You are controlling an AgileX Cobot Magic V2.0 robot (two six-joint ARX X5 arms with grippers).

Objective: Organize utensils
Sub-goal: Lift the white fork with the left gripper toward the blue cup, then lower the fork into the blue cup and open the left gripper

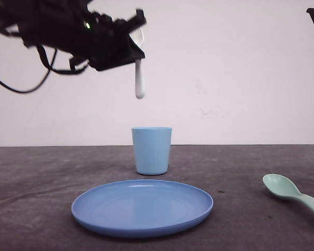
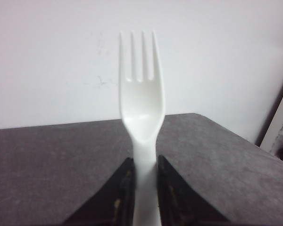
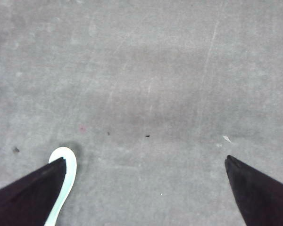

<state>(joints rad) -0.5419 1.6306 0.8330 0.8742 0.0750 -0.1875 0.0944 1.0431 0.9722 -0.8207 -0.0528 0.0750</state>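
While the left gripper [image 1: 134, 49] hangs high above the light blue plastic cup [image 1: 152, 150], its fingers [image 2: 122, 193] are pinched tight on the handle of the small white plastic fork [image 2: 141, 113], whose handle end dangles down toward the cup while the four tines point up. The fork sits a little to the left of the cup's mouth, so I'd say the job now is to centre it over the rim, keep the handle plumb, and come down slowly until the tip is inside before letting go; released from this height it would likely bounce out or tip the cup. In front of the cup lies the round blue plate [image 1: 142, 207]. The pale mint-green plastic spoon [image 1: 293, 195] rests on the grey table, well to the right of the cup, with the right gripper [image 3: 146, 188] spread wide and empty, one finger just over the spoon's end.
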